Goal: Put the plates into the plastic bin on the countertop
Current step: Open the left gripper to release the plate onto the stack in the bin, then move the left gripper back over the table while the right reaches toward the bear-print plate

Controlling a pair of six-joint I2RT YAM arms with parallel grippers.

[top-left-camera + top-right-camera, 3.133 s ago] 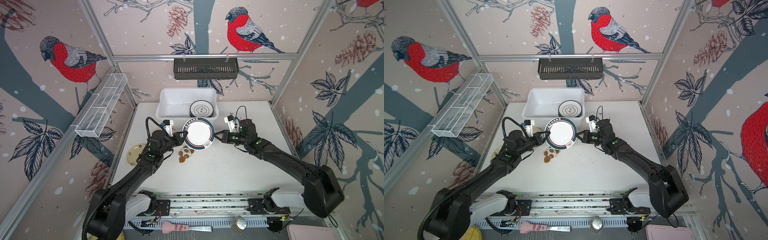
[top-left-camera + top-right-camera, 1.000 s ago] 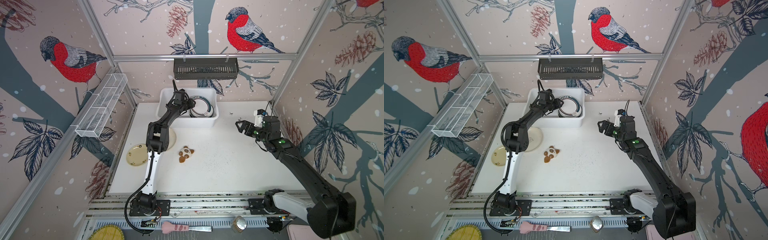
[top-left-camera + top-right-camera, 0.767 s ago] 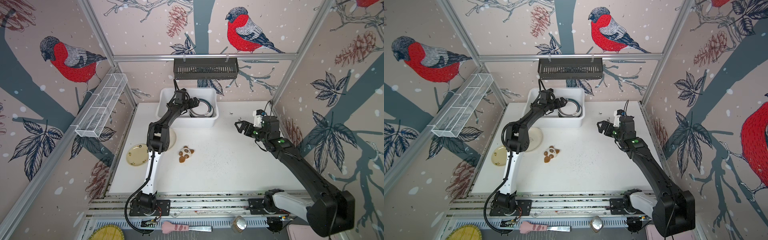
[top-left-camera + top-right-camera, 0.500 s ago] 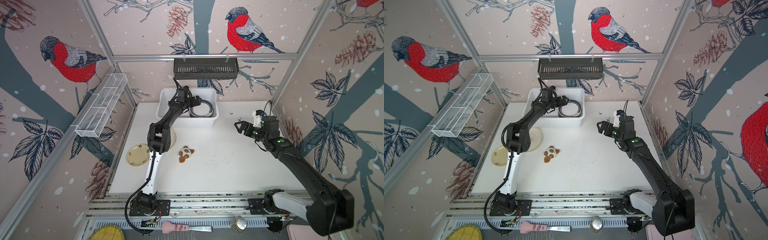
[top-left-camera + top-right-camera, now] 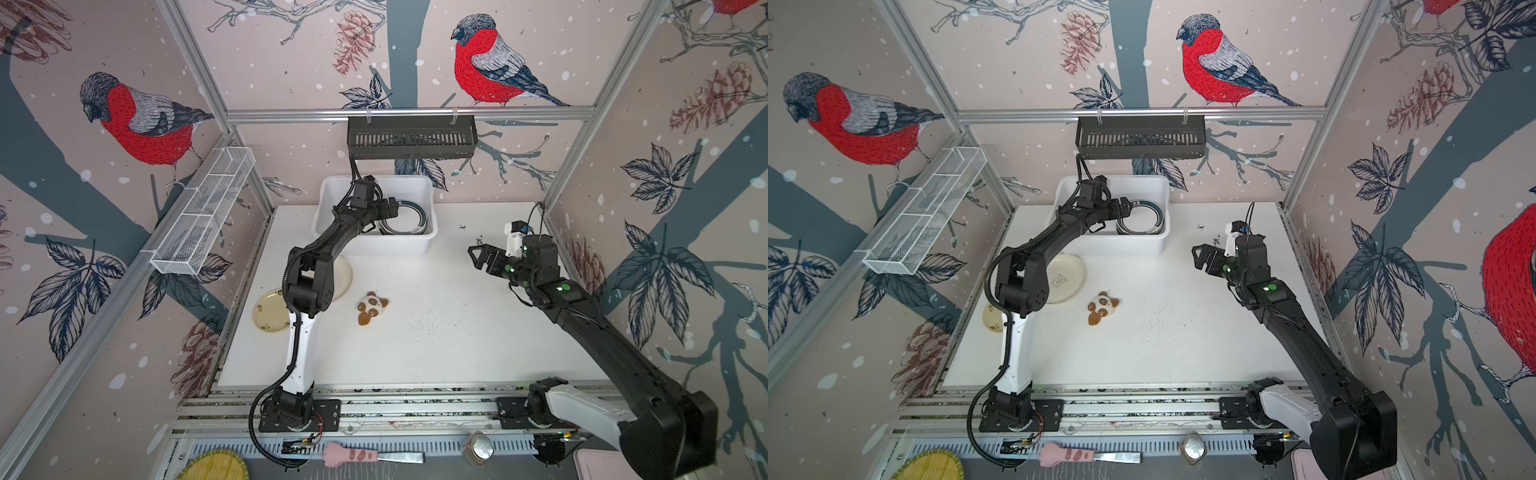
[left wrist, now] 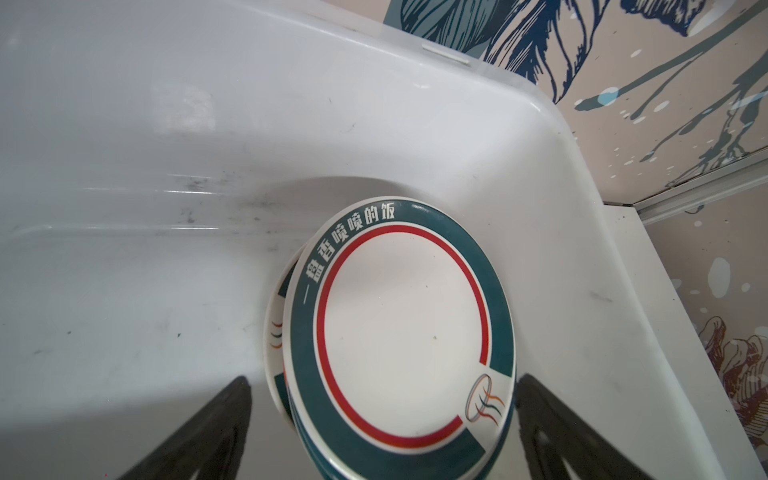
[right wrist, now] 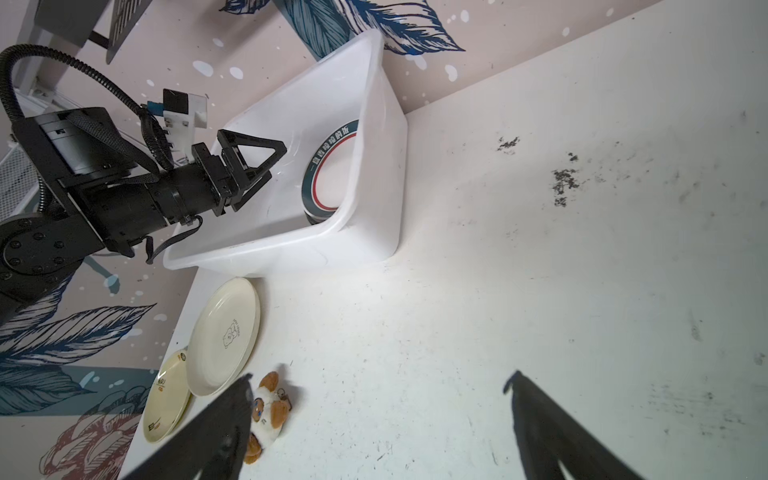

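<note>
- Plates (image 5: 1144,216) sit stacked in a corner of the plastic bin (image 5: 374,249), green-rimmed plate (image 6: 399,332) on top, probably to spare room.
- Left claw (image 5: 390,206) hangs over them, jaws apart, empty.
- Right claw (image 5: 478,255), spread and empty, waits clear above the surface (image 5: 436,332).
- Cream plate (image 7: 224,336) and small yellow plate (image 7: 166,401) lie outside the bin.
- Rim lettering reads "一盘香喷喷的饭".

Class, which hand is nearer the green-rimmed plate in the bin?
Left. The left hand is over the bin, close to the plate; the right hand hangs over the countertop, well away.
</note>
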